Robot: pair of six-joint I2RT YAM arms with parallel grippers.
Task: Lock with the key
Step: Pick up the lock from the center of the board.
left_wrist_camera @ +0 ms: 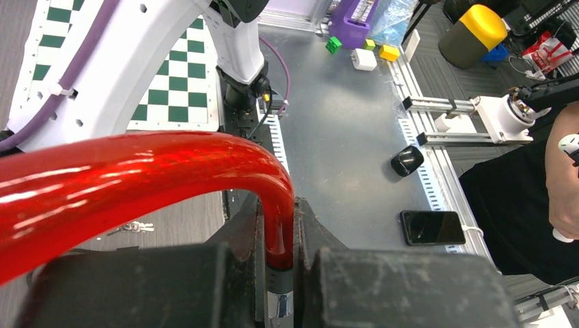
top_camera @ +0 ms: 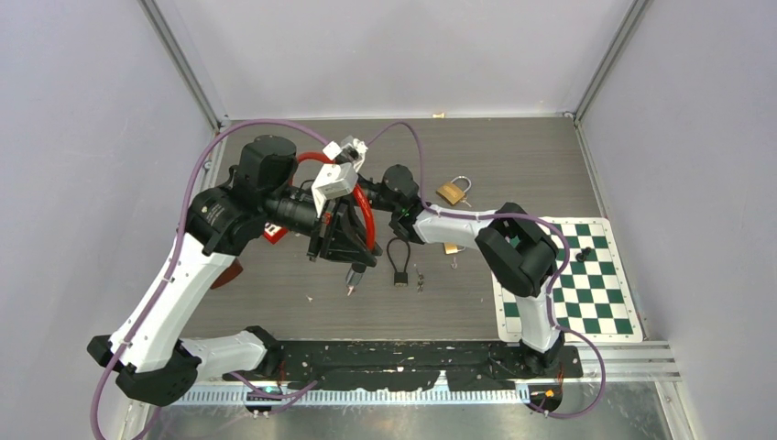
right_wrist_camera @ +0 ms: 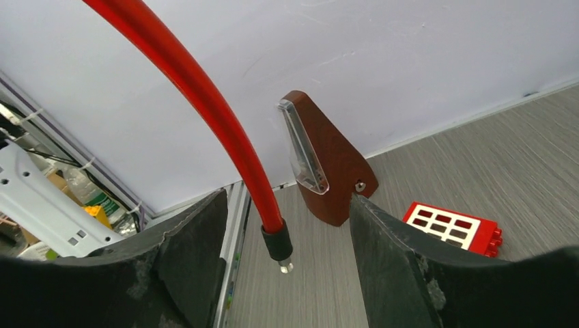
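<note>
A red cable lock (top_camera: 369,218) arcs between the two arms in the top view. My left gripper (top_camera: 353,261) is shut on the cable (left_wrist_camera: 276,205) just above its black ferrule and metal tip, holding it above the table. My right gripper (right_wrist_camera: 288,198) is open, and the cable's other end (right_wrist_camera: 276,242), a black ferrule with a metal pin, hangs free between its fingers without touching them. In the top view the right gripper (top_camera: 374,188) is partly hidden behind the left wrist. A small bunch of keys (top_camera: 420,278) lies on the table and also shows in the left wrist view (left_wrist_camera: 136,227).
A small black padlock (top_camera: 399,266) lies next to the keys. A brass padlock (top_camera: 452,191) lies further back, and another brass piece (top_camera: 452,248) sits by the right arm. A checkered mat (top_camera: 586,284) is at right. A brown metronome (right_wrist_camera: 328,164) and a red brick (right_wrist_camera: 454,225) are at left.
</note>
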